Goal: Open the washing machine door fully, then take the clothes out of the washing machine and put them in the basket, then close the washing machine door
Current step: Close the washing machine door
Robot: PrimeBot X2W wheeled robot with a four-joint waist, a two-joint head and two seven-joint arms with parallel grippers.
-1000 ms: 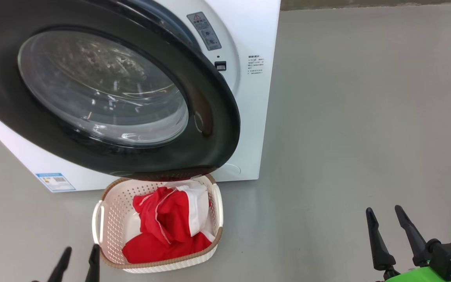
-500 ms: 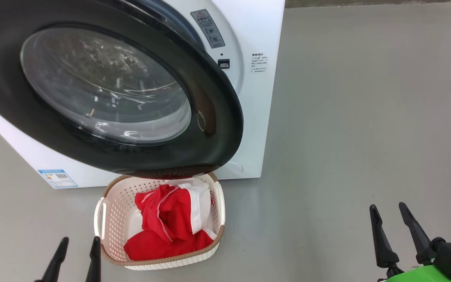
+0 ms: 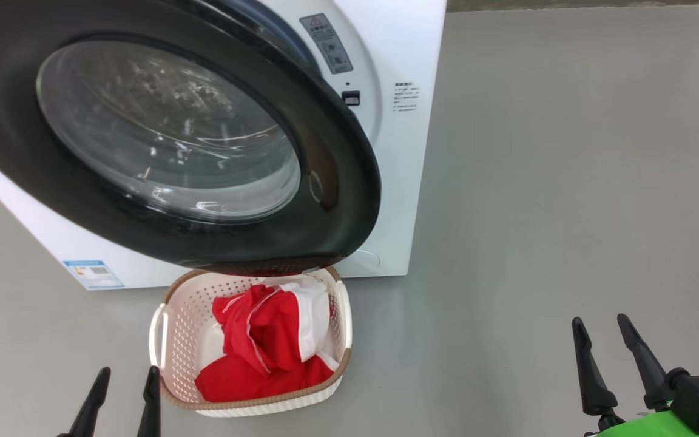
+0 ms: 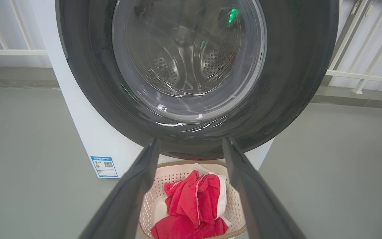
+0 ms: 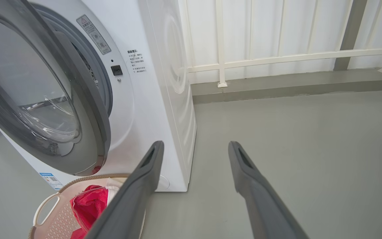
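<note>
The part-open washing machine door (image 3: 337, 182) overhangs the basket (image 3: 182, 340) of red clothes (image 3: 258, 352). A white railing (image 5: 277, 57) stands behind. The left gripper (image 3: 129, 370) and right gripper (image 3: 599, 318) hover with jaws spread, empty.

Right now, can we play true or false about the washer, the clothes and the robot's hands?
1. The clothes lie in the basket. True.
2. The door is shut tight. False: it stands swung out from the washer.
3. The left gripper holds a shirt. False: it is open and holds nothing.
4. The right gripper is open. True.
5. The basket sits on top of the washer. False: it stands on the floor in front of the washer, partly under the door.
</note>
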